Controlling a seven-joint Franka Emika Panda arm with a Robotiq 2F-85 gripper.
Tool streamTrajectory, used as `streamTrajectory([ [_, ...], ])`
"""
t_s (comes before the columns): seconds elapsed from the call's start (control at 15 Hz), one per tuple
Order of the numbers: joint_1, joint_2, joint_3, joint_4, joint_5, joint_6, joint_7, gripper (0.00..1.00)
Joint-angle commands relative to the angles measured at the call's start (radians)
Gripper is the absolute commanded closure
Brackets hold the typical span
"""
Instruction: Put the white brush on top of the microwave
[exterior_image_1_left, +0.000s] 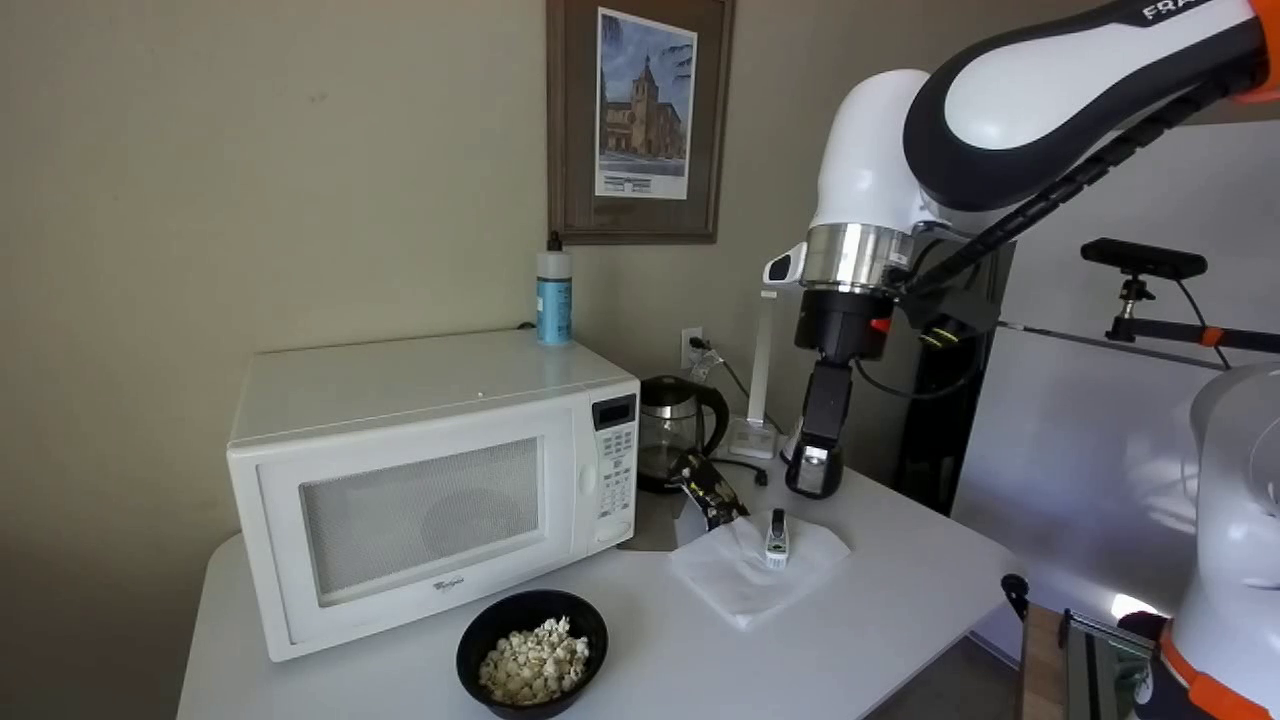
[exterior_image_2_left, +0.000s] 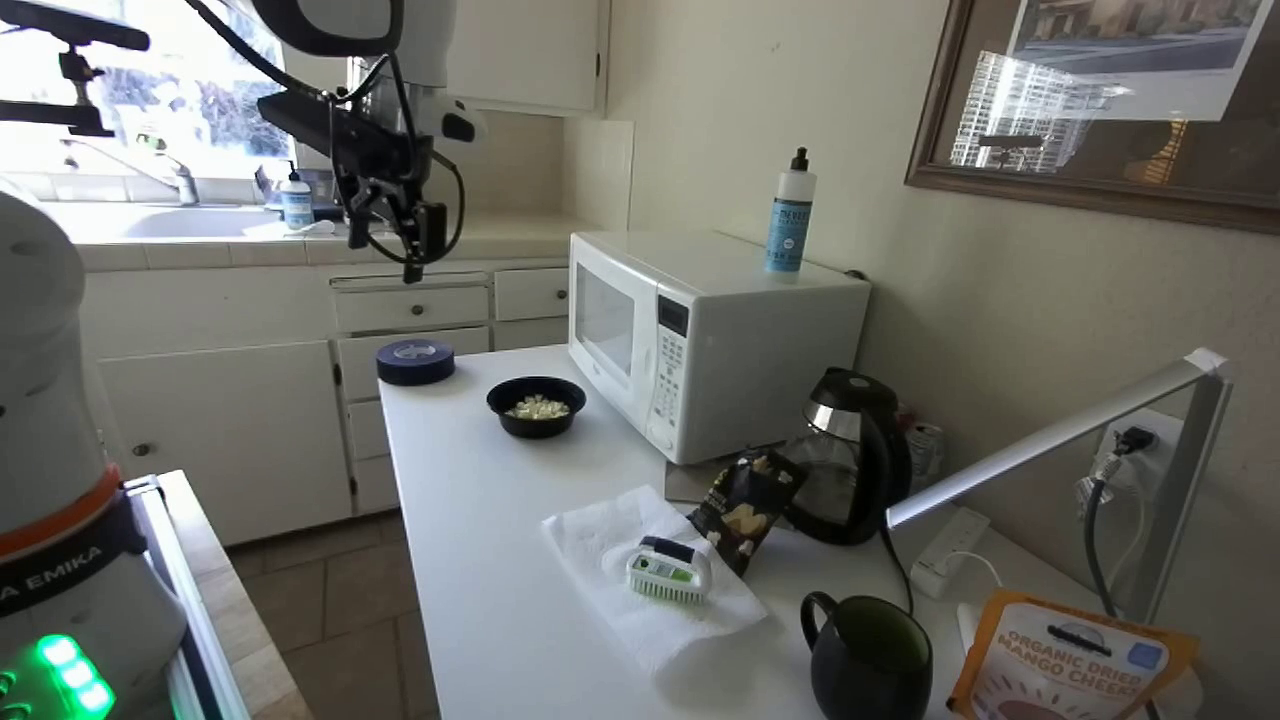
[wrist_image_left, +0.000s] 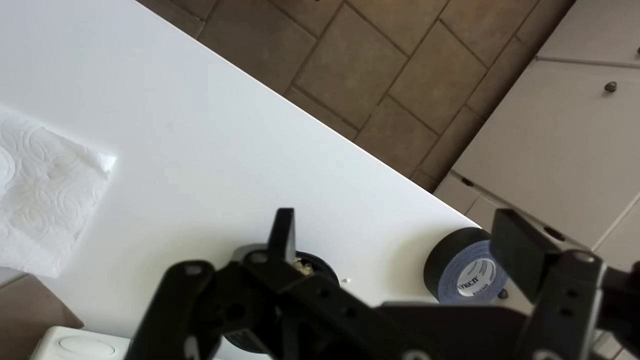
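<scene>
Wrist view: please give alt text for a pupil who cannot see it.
Black tool, open and empty, above a white table. It partly hides a bowl of popcorn and a tape roll near the table's edge; a paper towel lies far left, a corner of the microwave bottom left.

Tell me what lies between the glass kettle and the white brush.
A black bag and, nearer the white brush, part of the paper towel, as both exterior views show.

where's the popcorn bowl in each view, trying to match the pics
In an exterior view: bowl at the bottom, left of centre.
In an exterior view: bowl slightly left of and below centre.
In the wrist view: bowl low, near centre, mostly hidden by the gripper.
Shared landmark: paper towel, in all three views.
</scene>
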Motion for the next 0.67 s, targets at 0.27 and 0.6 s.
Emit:
streamTrajectory([
  [0.27, -0.013, 0.0, 0.012, 0.002, 0.008, -0.005, -0.007, 0.0],
  [0.6, -0.118, 0.101, -0.024, 0.006, 0.043, 0.21, 0.111, 0.0],
])
